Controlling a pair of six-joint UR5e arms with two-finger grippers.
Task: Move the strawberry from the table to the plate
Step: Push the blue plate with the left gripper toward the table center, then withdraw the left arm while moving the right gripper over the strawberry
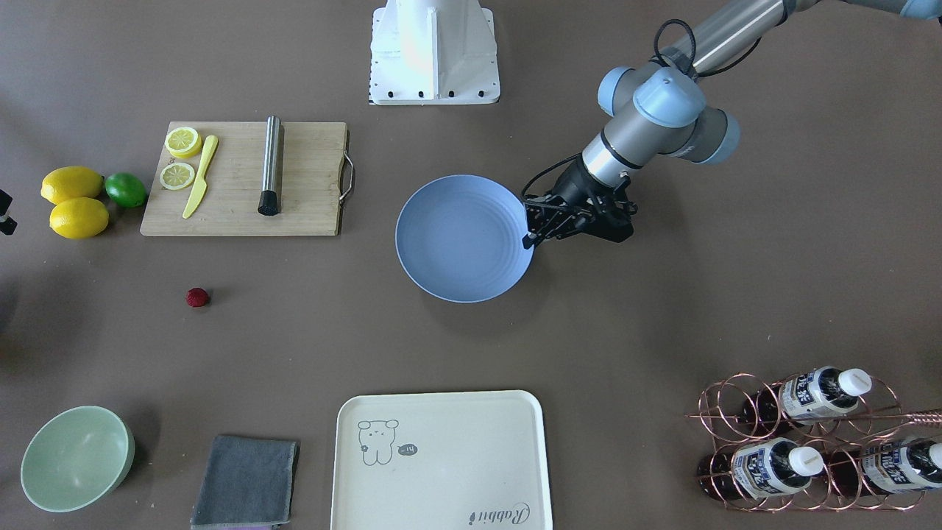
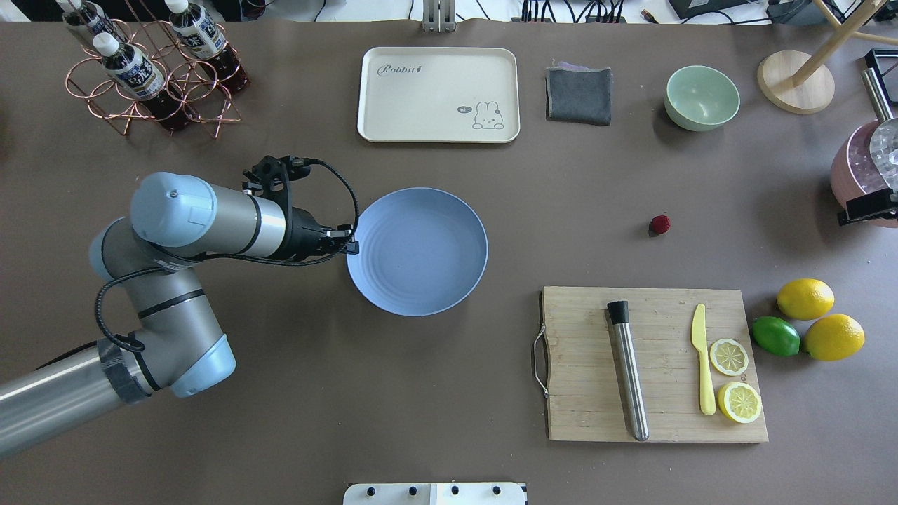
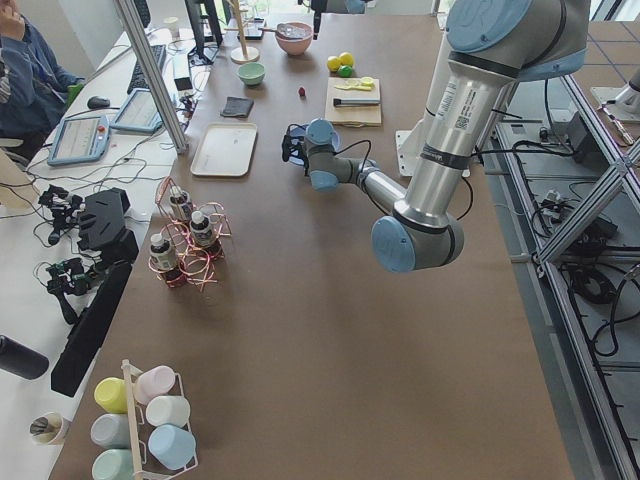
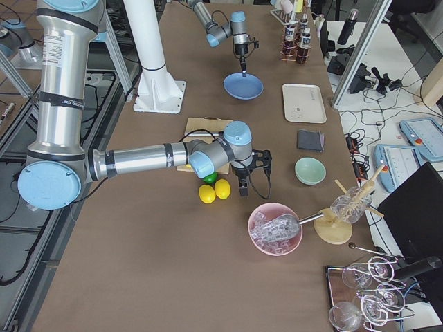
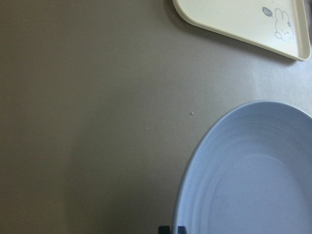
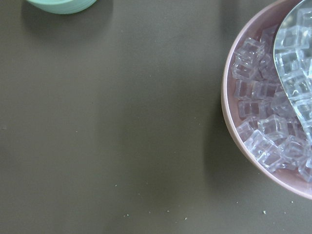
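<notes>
The strawberry is a small deep-red berry lying alone on the grey-brown table, between the green bowl and the cutting board. The light-blue plate is held up over the table's middle with nothing in it. My left gripper holds the plate's rim on the side away from the berry, with its jaws together. My right gripper hovers over the table between the lemons and the pink ice bowl. Its fingers do not show in its wrist view, so I cannot tell its state.
A wooden cutting board carries lemon slices, a yellow knife and a metal rod. Two lemons and a lime lie beside it. At the far edge are a cream tray, grey cloth, green bowl and bottle rack. Pink ice bowl.
</notes>
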